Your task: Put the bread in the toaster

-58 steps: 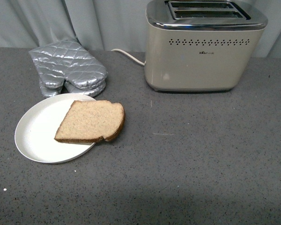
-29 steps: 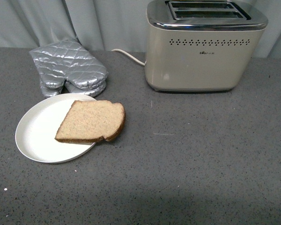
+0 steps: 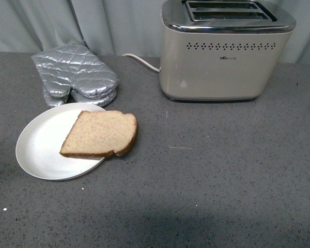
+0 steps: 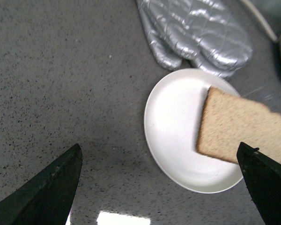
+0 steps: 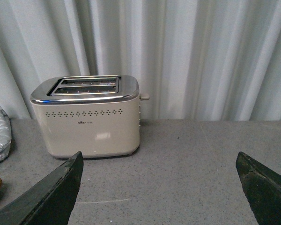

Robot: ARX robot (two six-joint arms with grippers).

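Note:
A slice of brown bread (image 3: 101, 134) lies on a round white plate (image 3: 39, 147), its right end hanging over the rim. The cream toaster (image 3: 225, 57) stands at the back right with both chrome slots empty. Neither arm shows in the front view. In the left wrist view my left gripper (image 4: 161, 187) is open above the counter, beside the plate (image 4: 173, 126) and short of the bread (image 4: 241, 129). In the right wrist view my right gripper (image 5: 159, 187) is open over bare counter, well back from the toaster (image 5: 86, 117).
Two silver quilted oven mitts (image 3: 75, 75) lie stacked behind the plate at the back left. A white cord (image 3: 142, 61) runs from the toaster along the counter. A grey curtain (image 5: 201, 51) closes off the back.
The front view has barely changed; the plate and bread sit just where they did a second ago.

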